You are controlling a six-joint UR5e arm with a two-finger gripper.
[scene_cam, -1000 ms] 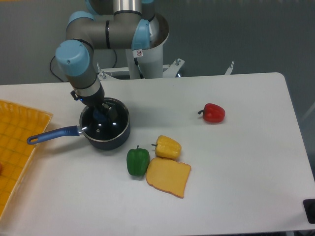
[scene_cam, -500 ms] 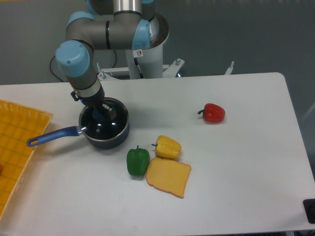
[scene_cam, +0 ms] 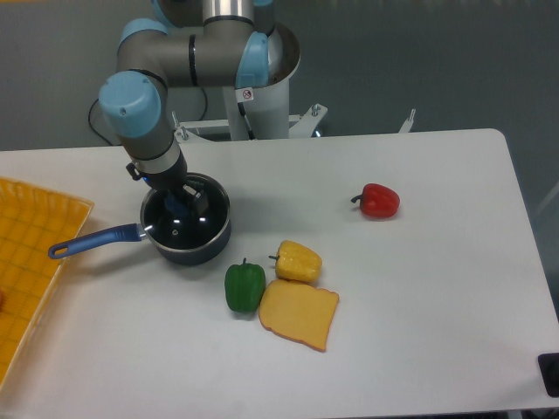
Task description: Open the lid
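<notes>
The lid [scene_cam: 182,220], one, sits on one saucepan [scene_cam: 205,247]; tool [scene_cam: 182,204] pinches its knob.

1. White surface [scene_cam: 419,288] with rounded corners, carries everything here.
2. Dark blue saucepan [scene_cam: 194,243] sits on it towards the back left, long blue handle pointing left.
3. Yellow tray [scene_cam: 31,253] at the left edge, cut off by the frame.
4. Green pepper [scene_cam: 244,285], yellow pepper [scene_cam: 298,261] and a slice of bread [scene_cam: 298,314] bunched together mid-surface, just beside each other.
5. Red pepper [scene_cam: 378,201] off on its own, well apart to the right.
</notes>
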